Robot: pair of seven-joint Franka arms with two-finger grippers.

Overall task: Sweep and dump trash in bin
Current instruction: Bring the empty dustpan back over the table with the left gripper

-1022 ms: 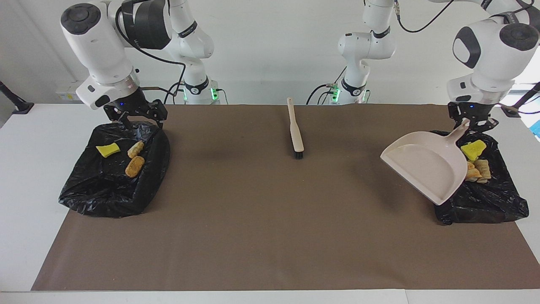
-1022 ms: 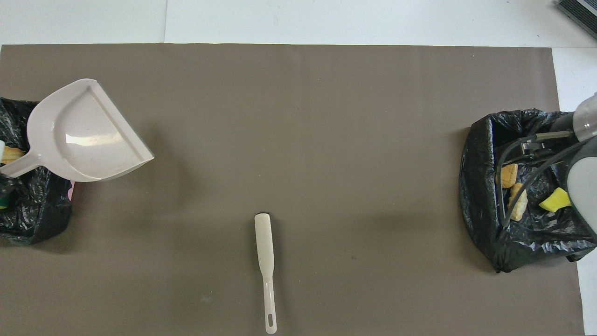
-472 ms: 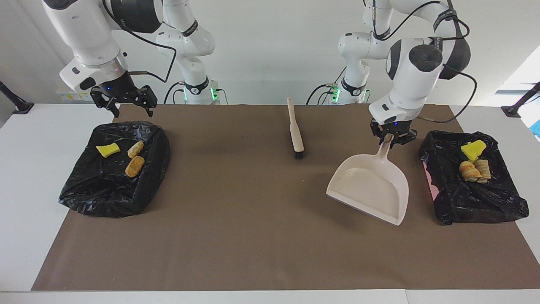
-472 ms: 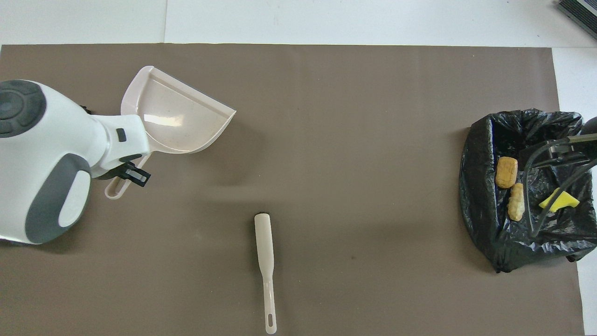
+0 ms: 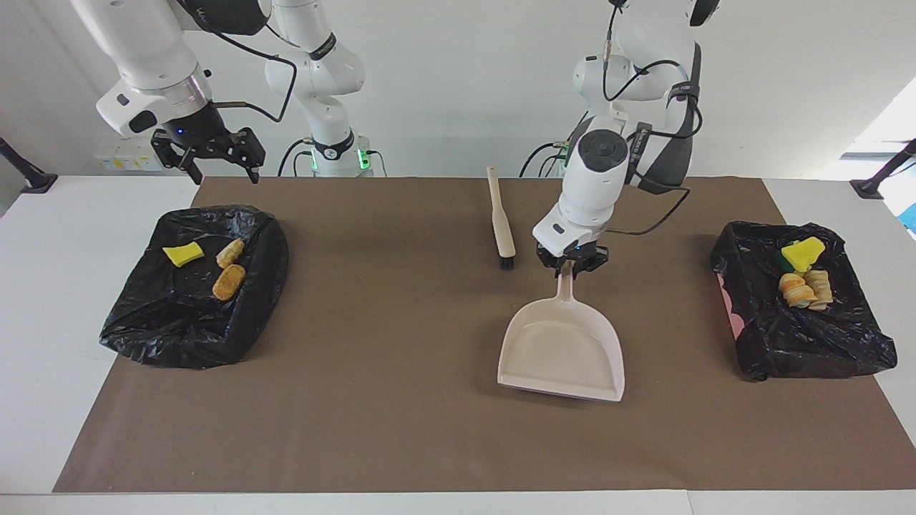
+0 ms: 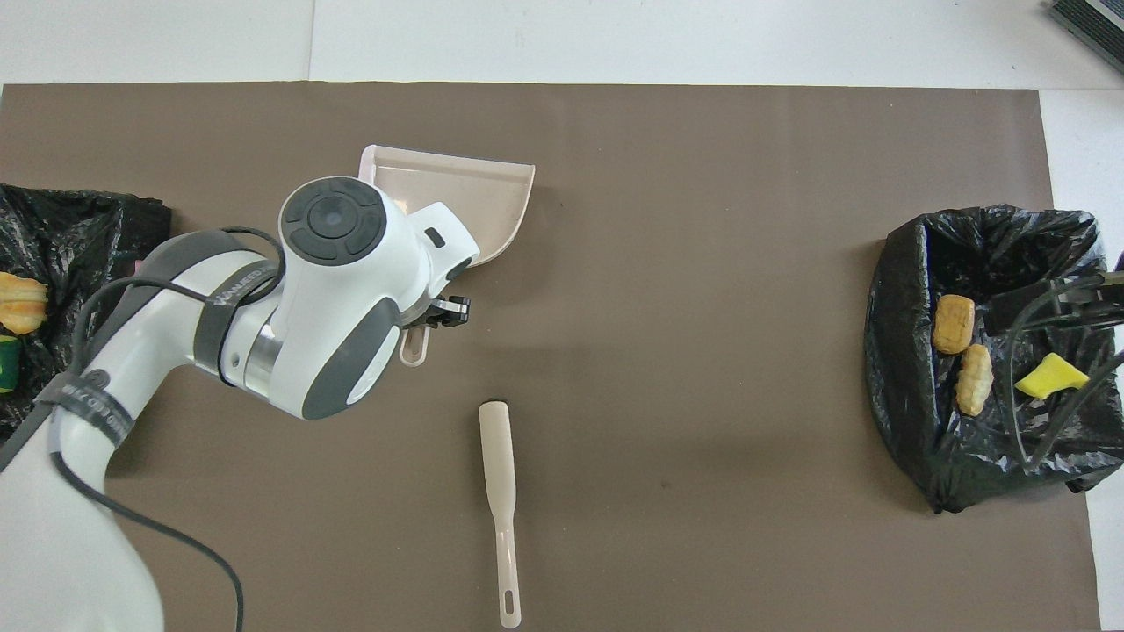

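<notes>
Six pieces of trash were already off the mat, as far as you could see: three lay in the black bag (image 5: 193,293) at the right arm's end of the table, a yellow sponge chunk (image 5: 183,253) and two tan pastry lumps (image 5: 229,270), and the rest sat in the other bag (image 5: 801,311) at the left arm's end, a yellow chunk (image 5: 803,253) on top of tan lumps (image 5: 805,290). Your left gripper (image 5: 570,263) was clamped on the handle of the dustpan (image 5: 562,350) near the middle of the mat (image 5: 401,400), the pan's handle running toward the robots and its open mouth facing away from them. The pan looked empty. The brush (image 5: 500,225) lay just beside that gripper, its long axis running toward and away from the robots and its bristles at the end away from them, so your left arm was much the nearer to it. Your right gripper (image 5: 207,154) hung with its jaws apart above the table edge by its bag, waiting. Judging by this, little remained but to set the pan down.
</notes>
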